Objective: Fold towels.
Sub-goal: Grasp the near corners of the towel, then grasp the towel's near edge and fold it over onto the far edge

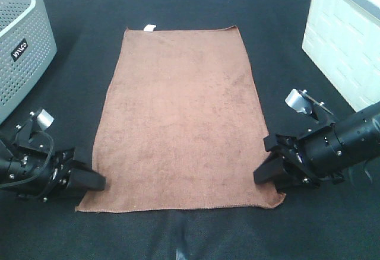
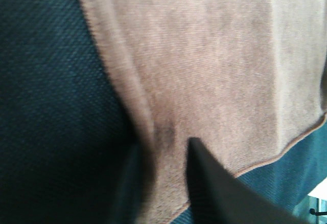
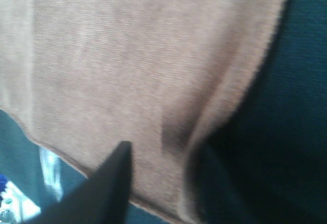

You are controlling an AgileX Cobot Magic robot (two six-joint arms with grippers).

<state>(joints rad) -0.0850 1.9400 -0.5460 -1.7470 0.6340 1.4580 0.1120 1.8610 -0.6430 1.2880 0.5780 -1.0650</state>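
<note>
The brown towel [image 1: 184, 117] lies flat and spread out on the dark table, with its small white tag [image 1: 149, 28] at the far edge. My left gripper [image 1: 98, 181] is at the towel's near left corner. In the left wrist view [image 2: 163, 183] its jaws pinch a raised ridge of the towel's edge [image 2: 204, 81]. My right gripper [image 1: 264, 174] is at the near right corner. In the right wrist view [image 3: 163, 183] its jaws hold a raised fold of the towel's edge [image 3: 127, 70] the same way. Both wrist views are blurred.
A grey perforated basket [image 1: 21, 40] stands at the far left. A white box [image 1: 344, 40] stands at the far right. The dark table cloth [image 1: 190, 236] runs all around the towel.
</note>
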